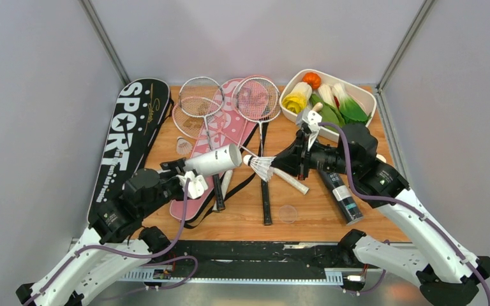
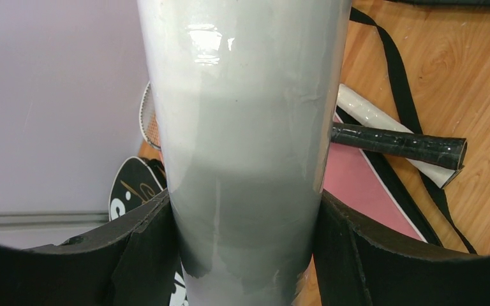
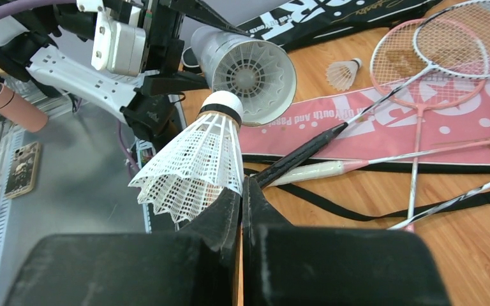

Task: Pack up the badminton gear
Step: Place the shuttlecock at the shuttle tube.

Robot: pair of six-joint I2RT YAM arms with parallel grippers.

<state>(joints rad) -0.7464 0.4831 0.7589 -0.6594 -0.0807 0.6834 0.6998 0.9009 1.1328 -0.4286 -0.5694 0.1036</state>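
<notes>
Left fingers (image 2: 245,255) clamp the white tube (image 1: 215,160) above the worktop (image 1: 242,217), mouth facing 3 o'clock. Right fingers (image 3: 242,191) pinch a shuttlecock (image 1: 261,167) by its skirt, cork just off that mouth.

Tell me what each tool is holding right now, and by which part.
Left tool holds the white tube around its body, near the closed end. Right tool pinches a shuttlecock by the skirt's rim, cork pointing at the tube's open mouth.

The white tube (image 2: 245,146) fills the left wrist view, both ends cut off.
</notes>
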